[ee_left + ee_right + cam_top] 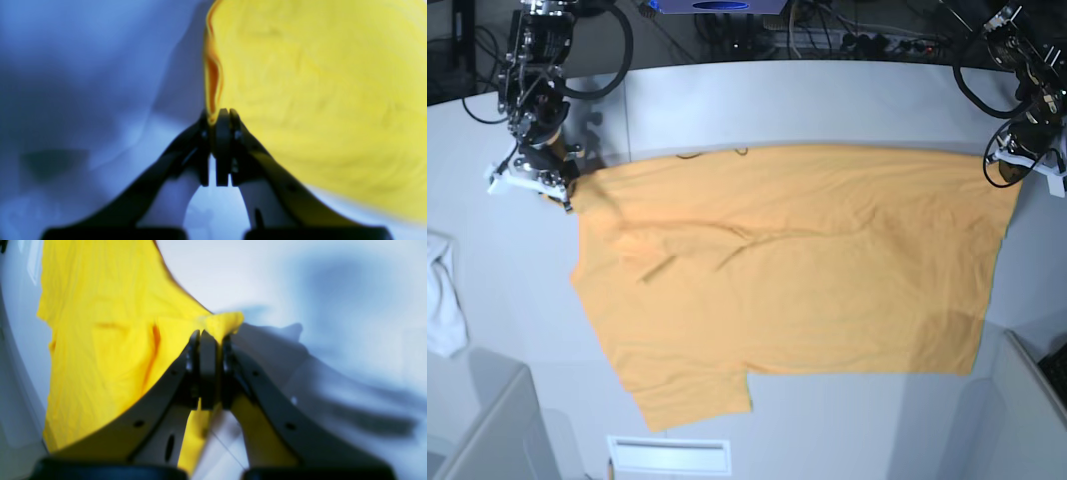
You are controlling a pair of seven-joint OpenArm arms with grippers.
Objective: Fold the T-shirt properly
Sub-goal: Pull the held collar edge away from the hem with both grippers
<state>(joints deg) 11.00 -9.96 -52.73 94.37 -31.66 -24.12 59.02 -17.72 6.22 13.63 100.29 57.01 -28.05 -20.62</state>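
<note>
While both grippers (210, 336) (222, 115) pinch the T-shirt (807, 260) at the frame's upper corners, keep its edge taut.

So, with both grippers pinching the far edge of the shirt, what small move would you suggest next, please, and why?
Probably draw both corners toward the near hem: the left gripper and right gripper are shut on the T-shirt, which lies spread flat.
</note>
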